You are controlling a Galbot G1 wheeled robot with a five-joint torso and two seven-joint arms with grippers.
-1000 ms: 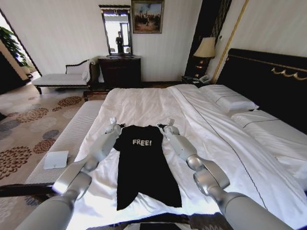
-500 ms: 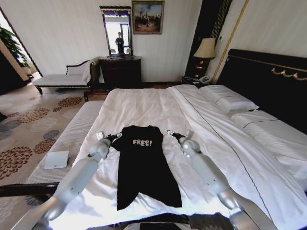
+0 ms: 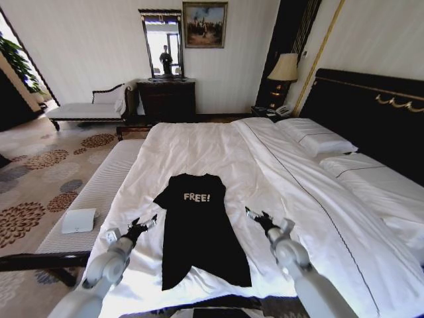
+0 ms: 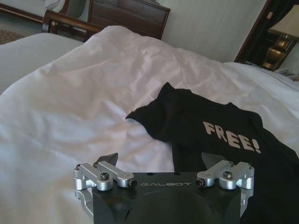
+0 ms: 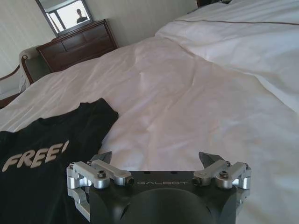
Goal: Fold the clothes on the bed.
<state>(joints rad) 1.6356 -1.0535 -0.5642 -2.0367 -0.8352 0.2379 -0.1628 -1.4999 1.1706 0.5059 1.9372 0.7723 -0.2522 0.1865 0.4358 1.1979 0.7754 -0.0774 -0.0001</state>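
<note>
Grippers left point(image 3: 144, 222) and right point(image 3: 257, 217) drawn back from sleeves, fingers spread, empty, T-shirt point(image 3: 201, 228) flat on bed point(image 3: 199, 146).

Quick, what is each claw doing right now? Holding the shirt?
Left claw: open, empty, beside the black T-shirt.
Right claw: open, empty, over the white sheet.

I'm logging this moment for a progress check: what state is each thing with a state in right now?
T-shirt: spread flat on the bed, unfolded, lettering up, held by neither gripper.
Left gripper: open, empty, over the sheet beside the shirt's left side.
Right gripper: open, empty, over the sheet off the shirt's right side.
Bed: made, white sheet slightly wrinkled.
</note>
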